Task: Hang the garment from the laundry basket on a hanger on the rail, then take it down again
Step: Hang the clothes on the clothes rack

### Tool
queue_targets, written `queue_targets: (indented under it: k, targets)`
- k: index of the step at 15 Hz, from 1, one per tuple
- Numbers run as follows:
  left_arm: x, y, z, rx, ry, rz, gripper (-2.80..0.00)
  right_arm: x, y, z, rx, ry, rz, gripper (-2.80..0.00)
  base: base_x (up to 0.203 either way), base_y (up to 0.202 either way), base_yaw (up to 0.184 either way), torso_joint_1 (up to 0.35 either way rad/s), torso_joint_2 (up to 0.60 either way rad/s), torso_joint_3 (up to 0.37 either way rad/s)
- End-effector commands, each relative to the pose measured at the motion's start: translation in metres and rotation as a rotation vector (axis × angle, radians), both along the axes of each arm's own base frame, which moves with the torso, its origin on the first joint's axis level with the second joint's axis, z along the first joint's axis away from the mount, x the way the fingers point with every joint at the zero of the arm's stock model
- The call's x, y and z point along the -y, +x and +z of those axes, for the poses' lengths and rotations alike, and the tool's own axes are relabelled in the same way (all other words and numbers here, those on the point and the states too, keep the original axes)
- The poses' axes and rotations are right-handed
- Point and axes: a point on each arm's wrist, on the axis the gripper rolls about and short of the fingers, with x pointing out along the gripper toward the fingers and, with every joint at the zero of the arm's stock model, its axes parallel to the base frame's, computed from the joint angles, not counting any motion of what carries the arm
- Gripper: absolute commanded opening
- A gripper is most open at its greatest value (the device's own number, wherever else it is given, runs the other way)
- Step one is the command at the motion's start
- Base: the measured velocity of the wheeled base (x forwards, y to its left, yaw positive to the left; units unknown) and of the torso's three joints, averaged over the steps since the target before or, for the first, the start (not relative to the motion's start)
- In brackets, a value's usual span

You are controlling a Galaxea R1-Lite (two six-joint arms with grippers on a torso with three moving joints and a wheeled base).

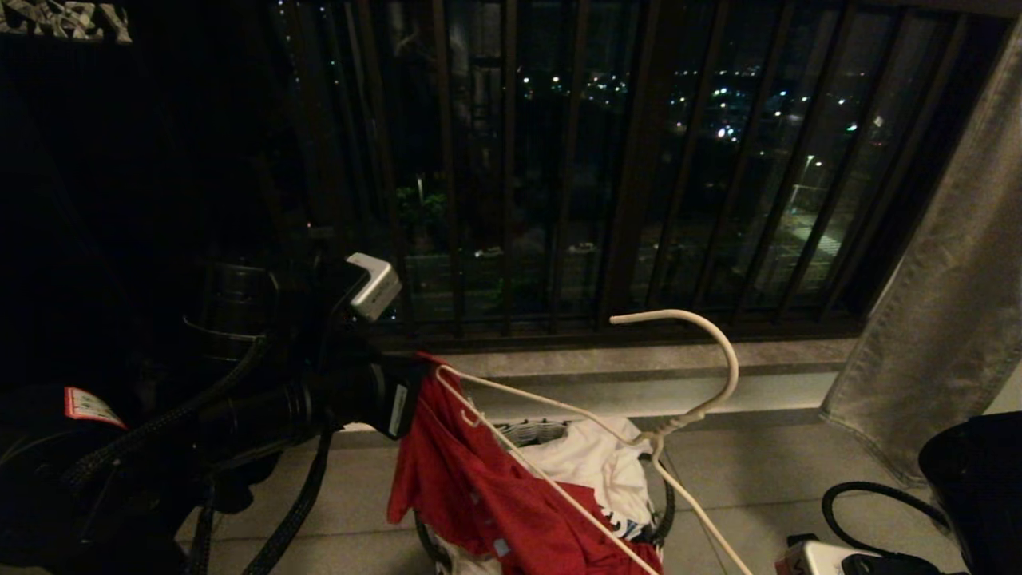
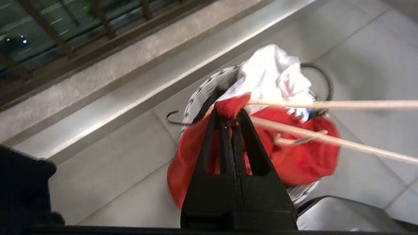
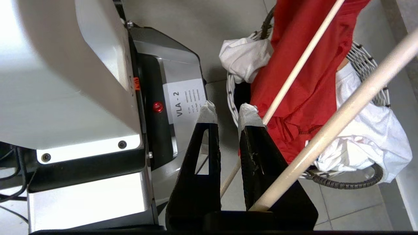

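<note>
My left gripper [image 2: 231, 115] is clenched on a bunched fold of the red T-shirt [image 2: 294, 160], right where one end of the thin white wire hanger [image 1: 679, 423] meets the cloth. From that pinch the shirt hangs straight down, its lower part draping into the small round laundry basket with the white woven rim [image 3: 365, 60] on the pale tiled floor [image 1: 750, 471] just below and beyond my fingers. A crumpled white T-shirt [image 1: 599, 463] fills the basket behind the red one. My right gripper [image 3: 227, 112], its tips wrapped in pale tape, has the hanger's rods running past it; I cannot tell if it grips one. Farthest off stand the dark balcony bars [image 1: 559, 160].
</note>
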Motion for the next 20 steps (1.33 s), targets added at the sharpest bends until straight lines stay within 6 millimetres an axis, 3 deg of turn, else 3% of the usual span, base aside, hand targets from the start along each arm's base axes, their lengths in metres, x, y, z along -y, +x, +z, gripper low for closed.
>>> queue_targets:
  k: [1, 13, 17, 20]
  targets:
    - [0.0, -0.004, 0.009, 0.02, -0.027, -0.02, -2.8, -0.001, -0.001, -0.002, -0.003, -0.007, 0.014, -2.8, 0.0, 0.0, 0.0, 0.0, 0.0, 0.0]
    - [0.008, -0.017, 0.011, 0.007, -0.047, -0.083, -2.8, -0.002, -0.005, -0.001, 0.011, -0.007, 0.03, -2.8, 0.0, 0.0, 0.0, 0.0, 0.0, 0.0]
    - [0.011, -0.013, 0.031, 0.047, -0.074, -0.086, -2.8, 0.001, -0.008, 0.005, 0.034, 0.014, 0.031, -2.8, 0.0, 0.0, 0.0, 0.0, 0.0, 0.0]
    - [0.006, -0.027, 0.055, -0.005, -0.069, -0.169, -2.8, 0.002, -0.01, 0.007, 0.045, 0.023, 0.03, -2.8, 0.0, 0.0, 0.0, 0.0, 0.0, 0.0]
